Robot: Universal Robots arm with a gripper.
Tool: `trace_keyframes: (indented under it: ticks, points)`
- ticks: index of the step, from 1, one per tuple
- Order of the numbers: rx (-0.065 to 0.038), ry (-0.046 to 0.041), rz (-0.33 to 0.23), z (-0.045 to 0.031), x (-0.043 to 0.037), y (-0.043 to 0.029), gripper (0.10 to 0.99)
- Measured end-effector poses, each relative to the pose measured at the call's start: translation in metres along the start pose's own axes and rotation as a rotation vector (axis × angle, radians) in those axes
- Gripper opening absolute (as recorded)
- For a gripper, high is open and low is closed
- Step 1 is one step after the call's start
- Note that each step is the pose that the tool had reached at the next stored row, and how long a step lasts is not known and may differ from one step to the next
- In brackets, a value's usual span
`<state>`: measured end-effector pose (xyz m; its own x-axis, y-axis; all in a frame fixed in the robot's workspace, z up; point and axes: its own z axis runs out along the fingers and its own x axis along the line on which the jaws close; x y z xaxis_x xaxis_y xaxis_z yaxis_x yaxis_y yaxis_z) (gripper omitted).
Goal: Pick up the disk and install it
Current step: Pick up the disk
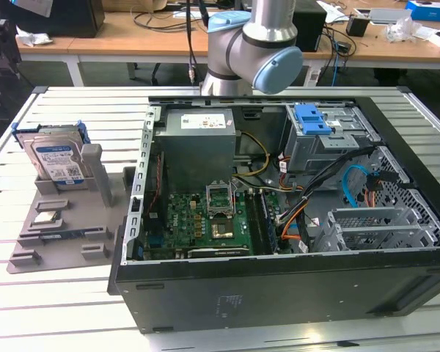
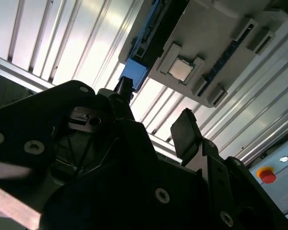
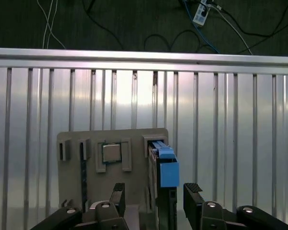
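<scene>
Slatted metal table (image 1: 73,323) carries everything. The open computer case (image 1: 279,293) lies on its side across the middle and the exterior view's right, so I judge its bays can be reached from above. The arm (image 1: 260,44) rises at the far edge, behind the case. On the exterior view's left, right beside the case, sits a grey holder (image 1: 59,220). The disk (image 1: 57,158) stands on edge in the holder's far slot, label toward the near side, not yet picked up. I read that upright pose as leaving its two broad faces free for a pinch. In the first wrist view the gripper (image 3: 155,194) hangs over the holder, its fingers (image 3: 192,190) apart and empty. The disk's blue-framed edge lines up with the gap between them. They do not touch it. A small square chip (image 3: 111,153) rests in a pocket just beside the disk.
</scene>
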<state>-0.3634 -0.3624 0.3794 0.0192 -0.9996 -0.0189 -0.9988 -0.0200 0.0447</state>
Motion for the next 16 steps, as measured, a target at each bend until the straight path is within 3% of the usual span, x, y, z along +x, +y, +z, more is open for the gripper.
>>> trace_keyframes:
  ticks: [2,4,6,7,16]
  points:
    - [0.000,0.0000,0.000,0.0053,-0.0021,-0.0005,0.600]
    - [0.000,0.0000,0.000,0.0164,-0.0073,-0.0012,0.600]
    - [0.000,0.0003,-0.007,0.0372,-0.0170,-0.0023,0.600]
    - [-0.002,0.0052,-0.071,0.0500,-0.0169,-0.0036,0.600]
    - [-0.002,0.0053,-0.071,0.0753,-0.0164,-0.0087,0.600]
